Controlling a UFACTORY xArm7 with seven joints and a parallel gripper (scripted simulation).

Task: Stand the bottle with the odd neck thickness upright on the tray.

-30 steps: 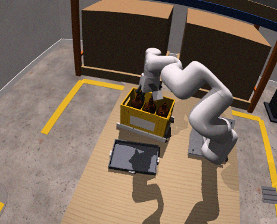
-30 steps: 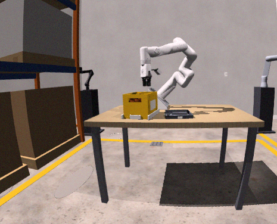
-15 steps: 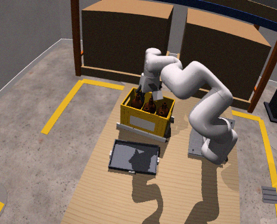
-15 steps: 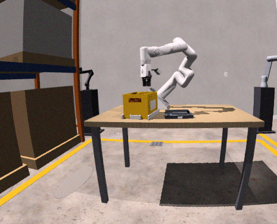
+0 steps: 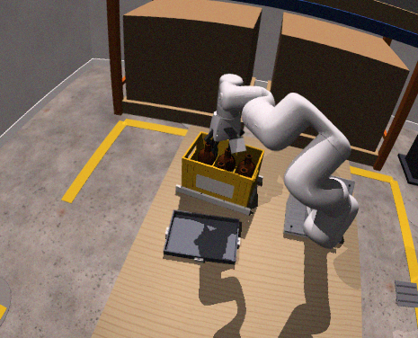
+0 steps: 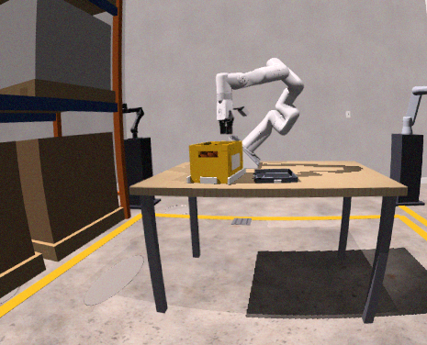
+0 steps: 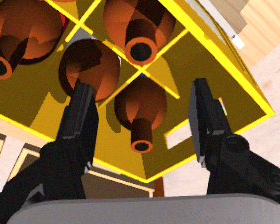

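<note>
Five brown bottles stand in the yellow crate [image 5: 217, 180], one per cell. Can't tell from pics which neck is the odd one. In wrist view, bottle in corner cell [image 7: 141, 115] lies betw the two black fingers, lower down and not touching; its mouth shows just below centre of the gap. Next bottle [image 7: 92, 67] sits partly behind the left-hand finger. Another bottle [image 7: 138, 26] is one cell beyond, w/ two more [image 7: 20, 26] toward the far side.

Gripper [image 7: 143, 119] is parted abt two-thirds, nothing betw its fingers, pointing straight down over the crate's corner nearest the shelving. Ext view: gripper [image 6: 225, 127] hangs above crate rim, apart from it.

Crate rests on wooden table [image 6: 332, 181], in grey brackets. Dark tray [image 5: 201, 236] lies flat just beside crate, no bottle on it. White arm [image 5: 294, 130] bends over from its grey base plate [image 5: 293, 220] on the table's far side of crate.
</note>
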